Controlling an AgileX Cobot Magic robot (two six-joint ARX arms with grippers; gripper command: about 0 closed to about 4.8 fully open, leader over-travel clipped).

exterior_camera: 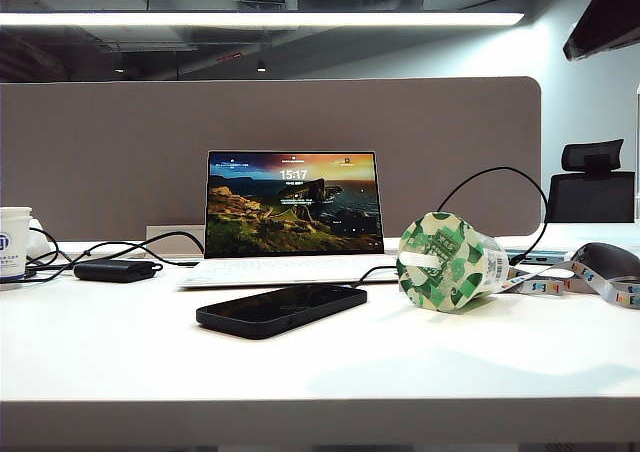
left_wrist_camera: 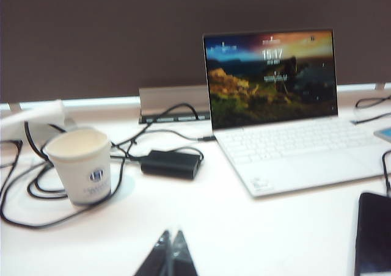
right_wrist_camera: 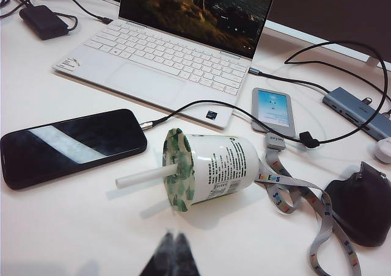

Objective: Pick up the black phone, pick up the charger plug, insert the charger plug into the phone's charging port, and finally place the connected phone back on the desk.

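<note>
Left pincer (left_wrist_camera: 170, 251) pressed together, empty, above desk (left_wrist_camera: 244, 233); black phone (left_wrist_camera: 374, 233) off to its side. Right pincer (right_wrist_camera: 173, 254) likewise pressed together, empty, near yoghurt cup (right_wrist_camera: 214, 169); charger plug (right_wrist_camera: 146, 124) seated in phone.

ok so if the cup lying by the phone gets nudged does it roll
Probably: the cup lies on its side on the smooth desk, so it may roll. It tapers, so it would likely curve, and the straw might catch. It looks light.
</note>
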